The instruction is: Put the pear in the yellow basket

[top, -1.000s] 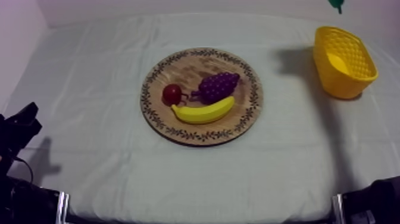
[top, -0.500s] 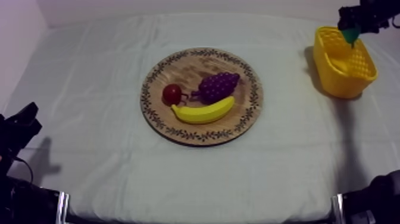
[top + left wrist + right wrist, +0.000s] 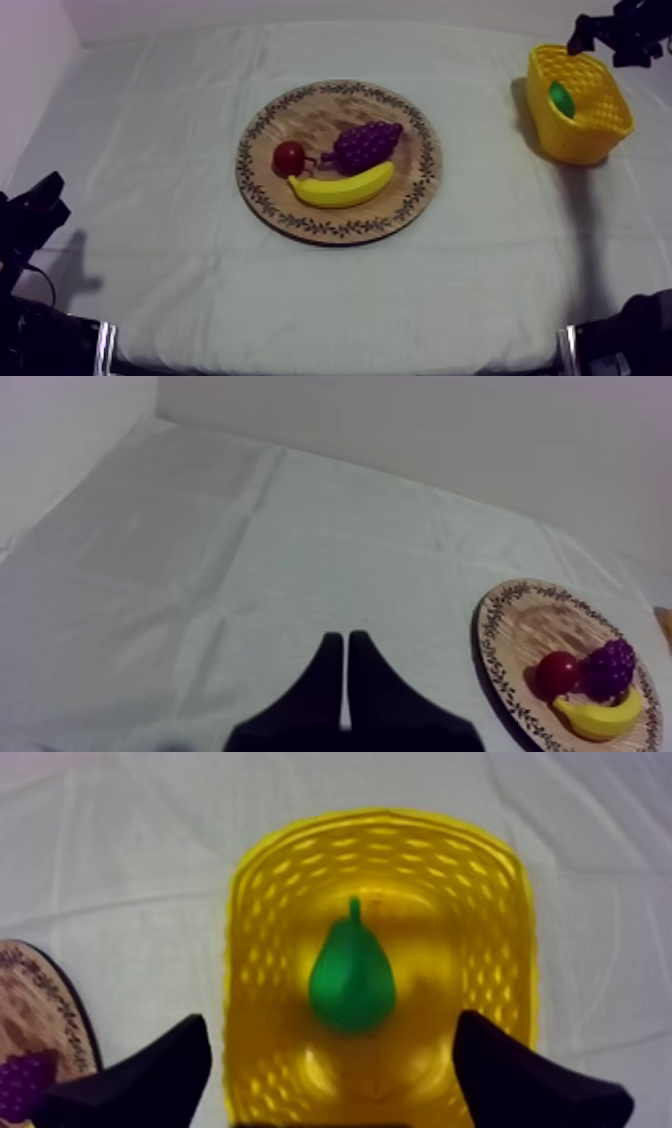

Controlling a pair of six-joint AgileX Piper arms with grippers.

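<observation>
The green pear (image 3: 562, 98) (image 3: 351, 977) lies inside the yellow basket (image 3: 604, 118) (image 3: 270, 902) at the table's far right. My right gripper (image 3: 598, 36) (image 3: 330, 1072) hovers over the basket with its fingers (image 3: 150, 1077) wide apart and nothing between them. The round wooden board (image 3: 270, 195) (image 3: 500, 656) in the middle of the table holds a bunch of grapes (image 3: 366, 143), a banana (image 3: 342, 188) and a small red fruit (image 3: 289, 157). My left gripper (image 3: 40, 200) (image 3: 346, 666) rests low at the left, fingers together as a narrow wedge over bare cloth.
The grey-white cloth (image 3: 480, 270) covers the whole table, with a wall behind its far edge. The board's edge and grapes (image 3: 25, 1082) show beside the basket in the right wrist view.
The right gripper came in over the basket holding the pear, then opened; the pear now lies in the basket. The left arm has not moved.
</observation>
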